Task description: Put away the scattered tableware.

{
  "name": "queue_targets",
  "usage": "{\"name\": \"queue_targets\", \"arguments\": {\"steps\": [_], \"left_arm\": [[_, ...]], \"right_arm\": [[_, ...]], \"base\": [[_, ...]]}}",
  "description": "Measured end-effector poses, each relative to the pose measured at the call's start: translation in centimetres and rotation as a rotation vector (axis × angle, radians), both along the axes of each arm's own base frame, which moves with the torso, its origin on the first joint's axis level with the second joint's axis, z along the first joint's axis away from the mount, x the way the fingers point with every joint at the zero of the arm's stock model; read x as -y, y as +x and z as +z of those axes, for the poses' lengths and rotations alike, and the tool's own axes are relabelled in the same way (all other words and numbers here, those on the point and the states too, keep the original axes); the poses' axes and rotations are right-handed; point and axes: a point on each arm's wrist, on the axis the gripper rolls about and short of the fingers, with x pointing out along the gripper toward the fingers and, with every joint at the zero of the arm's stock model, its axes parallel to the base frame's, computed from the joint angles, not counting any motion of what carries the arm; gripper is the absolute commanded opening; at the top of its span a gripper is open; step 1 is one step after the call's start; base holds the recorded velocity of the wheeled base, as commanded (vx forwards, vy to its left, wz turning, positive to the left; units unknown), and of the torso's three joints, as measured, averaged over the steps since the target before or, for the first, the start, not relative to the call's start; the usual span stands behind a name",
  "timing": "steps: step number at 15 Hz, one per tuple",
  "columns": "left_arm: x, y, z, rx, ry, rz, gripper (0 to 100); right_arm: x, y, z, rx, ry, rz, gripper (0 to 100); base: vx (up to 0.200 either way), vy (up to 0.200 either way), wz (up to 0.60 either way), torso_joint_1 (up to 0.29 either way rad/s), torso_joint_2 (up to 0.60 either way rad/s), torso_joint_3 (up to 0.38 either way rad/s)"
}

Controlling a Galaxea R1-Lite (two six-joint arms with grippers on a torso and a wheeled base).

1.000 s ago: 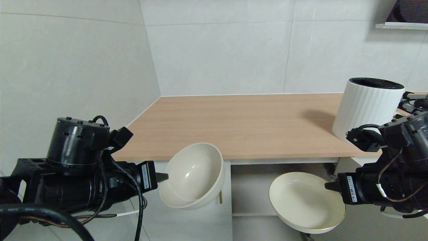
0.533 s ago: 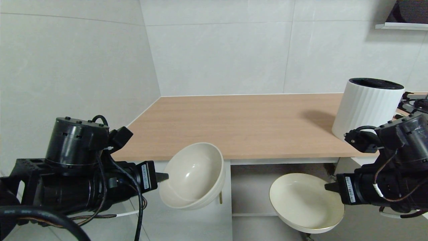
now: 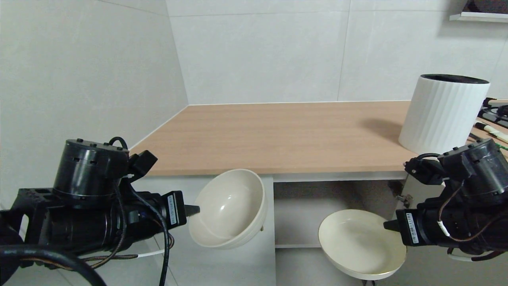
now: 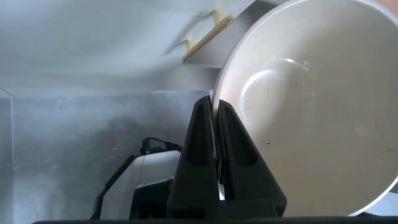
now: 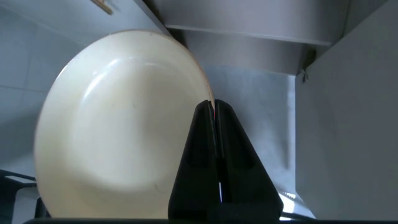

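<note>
Bowl [image 3: 228, 208] rim pinched in closed left hand [image 3: 195, 209]; plate [image 3: 359, 242] rim in closed right hand [image 3: 386, 225].

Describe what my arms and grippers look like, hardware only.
Matte black throughout, with bulky cylindrical wrist joints and looping black cables. The left gripper and right gripper each taper to thin, black, wedge-shaped fingers and carry a white barcode label near the base.

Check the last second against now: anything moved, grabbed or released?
The head camera itself shifted, so the counter and white ribbed container only appear displaced. The right gripper with its plate eased slightly down and inward. Nothing was grabbed or released: the left gripper stays shut on the bowl rim, unmoved, and the right stays shut on the plate rim.
</note>
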Motion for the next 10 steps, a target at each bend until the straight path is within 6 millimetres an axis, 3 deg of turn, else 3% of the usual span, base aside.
{"name": "queue_targets", "arguments": {"steps": [10], "left_arm": [[0.0, 0.01, -0.05, -0.004, 0.001, 0.0, 0]], "right_arm": [[-0.01, -0.01, -0.16, -0.003, -0.012, 0.01, 0]], "base": [[0.0, 0.0, 0.0, -0.13, 0.44, 0.309]]}}
